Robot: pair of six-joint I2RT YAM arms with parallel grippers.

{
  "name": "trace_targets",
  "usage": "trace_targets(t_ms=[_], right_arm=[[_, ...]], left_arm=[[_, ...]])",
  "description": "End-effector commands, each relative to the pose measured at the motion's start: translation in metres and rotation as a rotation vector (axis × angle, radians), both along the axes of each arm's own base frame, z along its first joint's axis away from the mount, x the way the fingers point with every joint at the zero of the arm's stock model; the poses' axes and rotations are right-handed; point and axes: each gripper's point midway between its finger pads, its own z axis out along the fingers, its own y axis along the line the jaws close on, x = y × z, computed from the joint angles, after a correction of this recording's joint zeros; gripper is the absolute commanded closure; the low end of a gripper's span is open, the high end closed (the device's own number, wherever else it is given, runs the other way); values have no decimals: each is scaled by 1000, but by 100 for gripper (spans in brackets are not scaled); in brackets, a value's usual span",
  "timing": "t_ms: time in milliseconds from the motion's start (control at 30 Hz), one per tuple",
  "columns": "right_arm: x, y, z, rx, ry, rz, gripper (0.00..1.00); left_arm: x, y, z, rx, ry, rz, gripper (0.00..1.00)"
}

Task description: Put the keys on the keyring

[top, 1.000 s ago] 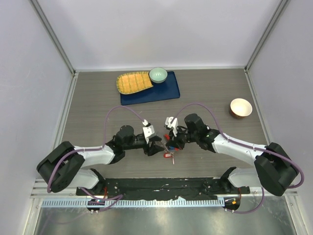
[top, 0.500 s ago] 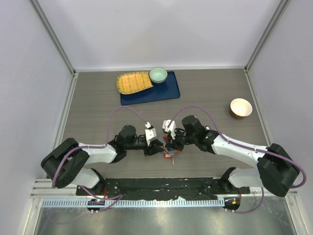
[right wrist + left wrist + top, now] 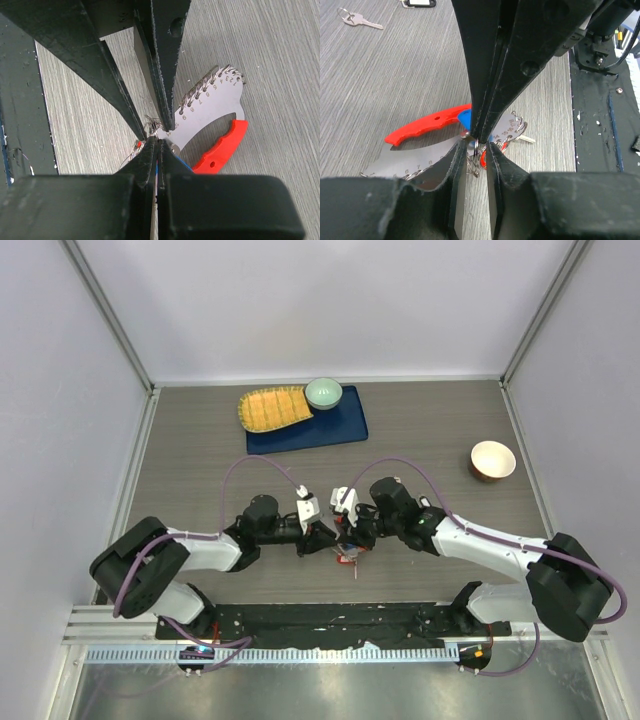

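The keyring is a tangle of grey rings on a numbered metal plate [image 3: 507, 127] with a curved red tag [image 3: 425, 125], held up off the table between both arms [image 3: 348, 552]. My right gripper [image 3: 159, 142] reaches over it, shut on the blue key [image 3: 464, 117], whose blue edge shows between the pads. My left gripper [image 3: 476, 147] faces it tip to tip. Its jaws stand narrowly apart, one on each side of an upright metal ring [image 3: 476, 150]. A red key head [image 3: 484, 159] peeks out beside that ring. The red tag [image 3: 222, 145] also shows in the right wrist view.
A bare silver key [image 3: 357, 19] and a black tag [image 3: 417, 2] lie farther off on the table. At the back are a blue tray [image 3: 330, 428], a yellow woven dish [image 3: 272, 408] and a green bowl [image 3: 323, 392]. A tan bowl [image 3: 492, 460] stands at the right.
My left gripper has narrowed its jaws round the ring. The right gripper shifted slightly left, still shut.
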Motion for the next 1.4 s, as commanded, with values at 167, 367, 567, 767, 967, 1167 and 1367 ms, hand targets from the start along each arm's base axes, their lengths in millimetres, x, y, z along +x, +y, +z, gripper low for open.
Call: trace_targets(t_ms=[167, 367, 567, 767, 967, 1167, 1367], right_arm=[[10, 13, 34, 85, -70, -5, 99], [14, 15, 40, 106, -93, -15, 99], [19, 14, 47, 122, -100, -56, 94], [28, 6, 54, 150, -109, -173, 65], [28, -7, 55, 173, -146, -232, 62], [28, -7, 51, 175, -165, -217, 63], [27, -2, 43, 173, -158, -197, 62]], left_arm=[[6, -9, 20, -90, -15, 4, 89], [4, -8, 17, -73, -7, -8, 100], [5, -6, 15, -45, 3, 2, 100], [18, 3, 25, -80, -41, 122, 100], [24, 9, 45, -176, -60, 200, 100], [28, 11, 54, -232, -51, 247, 100], [29, 10, 55, -261, -30, 257, 100]])
